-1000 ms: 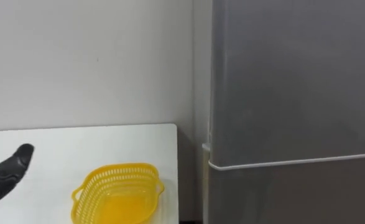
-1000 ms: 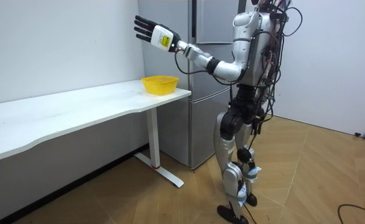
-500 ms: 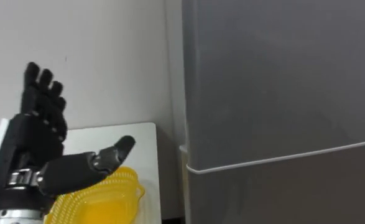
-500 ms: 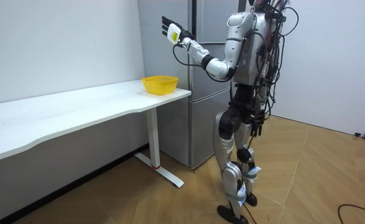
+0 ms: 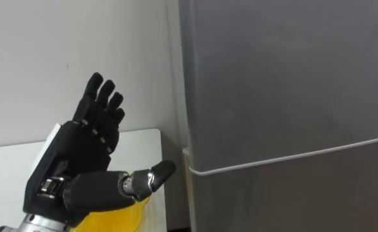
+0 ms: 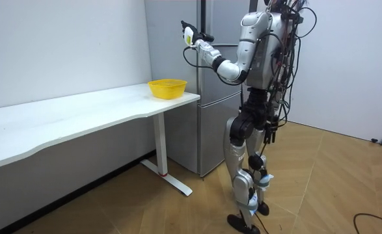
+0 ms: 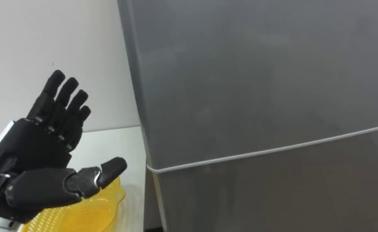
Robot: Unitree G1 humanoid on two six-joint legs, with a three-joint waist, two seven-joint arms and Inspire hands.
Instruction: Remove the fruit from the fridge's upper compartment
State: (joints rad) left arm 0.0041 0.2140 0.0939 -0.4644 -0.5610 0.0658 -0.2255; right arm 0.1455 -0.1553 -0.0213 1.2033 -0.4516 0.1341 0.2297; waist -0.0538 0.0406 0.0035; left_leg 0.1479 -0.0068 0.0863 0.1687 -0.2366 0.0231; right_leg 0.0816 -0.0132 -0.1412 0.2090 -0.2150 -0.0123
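Grey fridge (image 5: 285,96), black left hand (image 5: 85,161), yellow latticed basket (image 6: 167,88), white table (image 6: 80,112), white wall (image 5: 47,51)

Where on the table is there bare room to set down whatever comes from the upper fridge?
The white table is bare along its whole length from the yellow basket toward the room view's left. Crowded: the corner by the fridge, where the basket sits, with the open left robot hand raised nearby.

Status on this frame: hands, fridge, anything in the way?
Left robot hand open, raised beside upper fridge door. Door shut, nothing retrieved yet. Yellow basket on table beneath hand, not blocking.
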